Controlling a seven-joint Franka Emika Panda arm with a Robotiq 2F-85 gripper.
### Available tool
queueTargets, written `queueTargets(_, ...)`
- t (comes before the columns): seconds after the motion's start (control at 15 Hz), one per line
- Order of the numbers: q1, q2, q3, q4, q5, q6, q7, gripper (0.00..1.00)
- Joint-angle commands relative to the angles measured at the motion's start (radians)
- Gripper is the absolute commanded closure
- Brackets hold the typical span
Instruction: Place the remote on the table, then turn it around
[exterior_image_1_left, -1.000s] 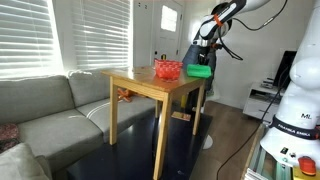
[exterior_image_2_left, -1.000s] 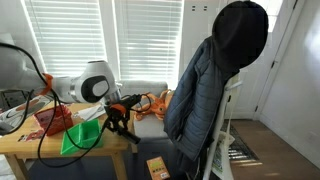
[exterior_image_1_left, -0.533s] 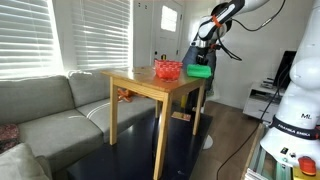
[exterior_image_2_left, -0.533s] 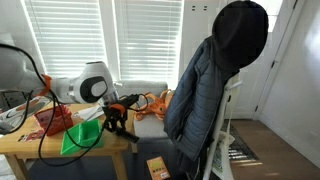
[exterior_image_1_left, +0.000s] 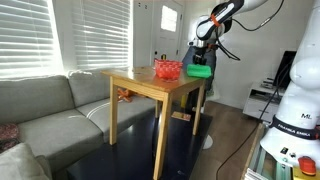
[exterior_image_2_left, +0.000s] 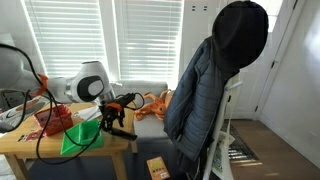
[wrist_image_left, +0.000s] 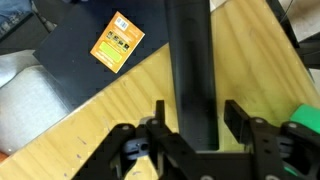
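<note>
The black remote (wrist_image_left: 190, 70) lies flat on the light-wood table (wrist_image_left: 110, 125), with its far end jutting past the table edge over the dark floor. My gripper (wrist_image_left: 196, 125) is right above its near end, one finger on each side, with a small gap to each finger. The jaws are open. In both exterior views the gripper (exterior_image_1_left: 203, 60) (exterior_image_2_left: 112, 122) hangs low over the table's corner (exterior_image_1_left: 140, 82). The remote can be made out in the second one.
A green object (wrist_image_left: 305, 118) (exterior_image_1_left: 199, 71) (exterior_image_2_left: 82, 138) and a red basket (exterior_image_1_left: 167, 69) (exterior_image_2_left: 55, 118) are on the table near the gripper. An orange packet (wrist_image_left: 118, 42) lies on the floor. A dark jacket on a coat rack (exterior_image_2_left: 215, 80) stands beside the table, a grey sofa (exterior_image_1_left: 50, 110) behind.
In an exterior view the arm and gripper have shifted slightly inward over the table corner. The remote has shifted slightly too. Nothing else has visibly moved.
</note>
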Motion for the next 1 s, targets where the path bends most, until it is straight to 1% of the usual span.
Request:
queueTargets(0.0, -0.005, -0.030, 0.009, -0.006, -0.002, 0.000, -0.025, 0.05)
queueTargets(0.07, -0.007, -0.048, 0.009, -0.005, 0.024, -0.015, -0.037, 0.01)
queueTargets(0.13, -0.009, -0.063, 0.008, -0.004, 0.046, -0.030, -0.044, 0.00)
queueTargets(0.27, -0.014, -0.109, 0.000, -0.005, 0.103, -0.071, -0.056, 0.00)
queueTargets(0.33, -0.017, -0.135, -0.008, 0.002, 0.147, -0.122, -0.064, 0.00)
queueTargets(0.6, -0.029, -0.248, -0.068, 0.011, 0.304, -0.255, -0.130, 0.00)
queueTargets(0.67, -0.032, -0.272, -0.085, 0.028, 0.315, -0.324, -0.123, 0.00)
queueTargets(0.8, -0.041, -0.309, -0.109, 0.050, 0.319, -0.412, -0.073, 0.00)
queueTargets(0.93, -0.043, -0.339, -0.137, 0.066, 0.338, -0.460, -0.081, 0.00)
